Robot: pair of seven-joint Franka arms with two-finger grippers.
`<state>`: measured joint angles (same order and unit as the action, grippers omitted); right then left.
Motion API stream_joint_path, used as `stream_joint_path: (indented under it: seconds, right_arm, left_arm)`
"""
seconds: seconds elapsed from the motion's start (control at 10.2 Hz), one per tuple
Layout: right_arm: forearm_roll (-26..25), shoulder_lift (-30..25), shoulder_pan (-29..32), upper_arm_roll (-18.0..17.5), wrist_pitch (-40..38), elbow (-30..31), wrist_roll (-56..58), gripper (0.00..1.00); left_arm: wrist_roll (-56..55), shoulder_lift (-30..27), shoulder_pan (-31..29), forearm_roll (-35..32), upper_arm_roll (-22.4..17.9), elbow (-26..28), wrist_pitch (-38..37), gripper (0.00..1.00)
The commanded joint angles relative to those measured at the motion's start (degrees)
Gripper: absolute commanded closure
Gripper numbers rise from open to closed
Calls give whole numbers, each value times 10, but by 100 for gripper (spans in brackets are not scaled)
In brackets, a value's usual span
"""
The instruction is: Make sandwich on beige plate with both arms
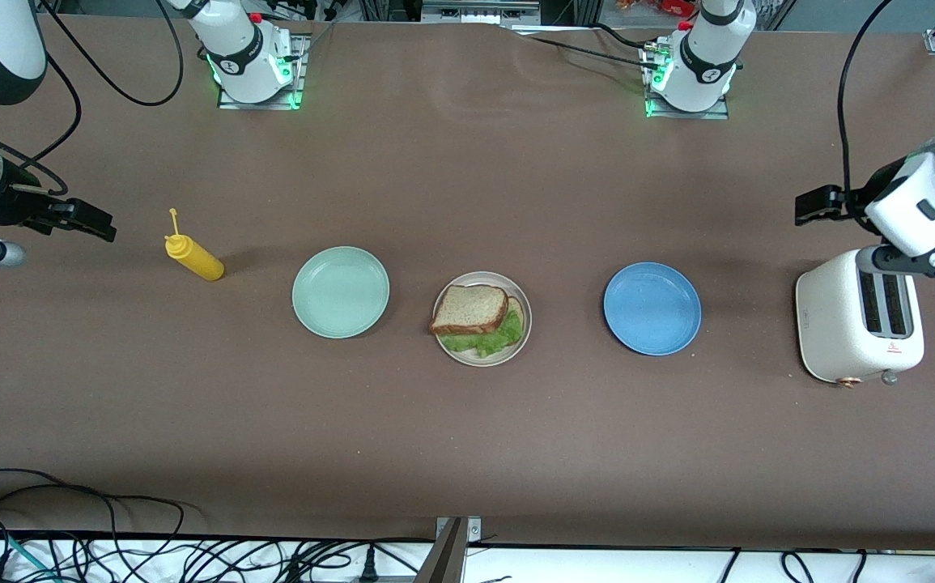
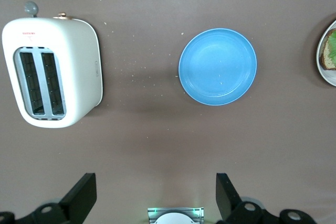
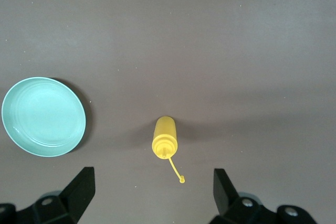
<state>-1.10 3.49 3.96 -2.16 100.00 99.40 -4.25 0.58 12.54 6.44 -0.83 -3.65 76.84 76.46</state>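
The sandwich (image 1: 471, 310) lies on the beige plate (image 1: 525, 324) in the middle of the table: a brown-crusted slice on top, ruffled green lettuce (image 1: 490, 340) sticking out underneath, and a second slice's edge (image 1: 517, 306) showing beside it. The plate's rim (image 2: 325, 74) and a bit of the sandwich (image 2: 331, 51) also show in the left wrist view. My left gripper (image 1: 819, 204) (image 2: 156, 182) is open and empty, up over the table near the toaster. My right gripper (image 1: 82, 219) (image 3: 152, 177) is open and empty, up over the table beside the yellow bottle.
A mint-green plate (image 1: 341, 291) (image 3: 43, 116) and a blue plate (image 1: 652, 308) (image 2: 218, 66) flank the beige plate. A yellow squeeze bottle (image 1: 193, 257) (image 3: 164, 137) stands toward the right arm's end. A white toaster (image 1: 857, 326) (image 2: 52, 72) stands toward the left arm's end.
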Motion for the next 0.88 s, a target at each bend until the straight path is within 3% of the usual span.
stream_joint_path:
  seconds: [0.0, 0.39, 0.78]
  right_arm:
    - [-4, 5, -3, 0, -3, -12, -9, 0]
    - [-4, 5, -3, 0, -3, -12, -9, 0]
    - [-4, 5, -2, 0, -3, -12, -9, 0]
  left_arm:
    - [-1, -12, -3, -20, 3, 27, 38, 0]
    - [-2, -25, -5, -16, 4, 79, 101, 0]
    - [-1, -23, -5, -11, 4, 80, 105, 0]
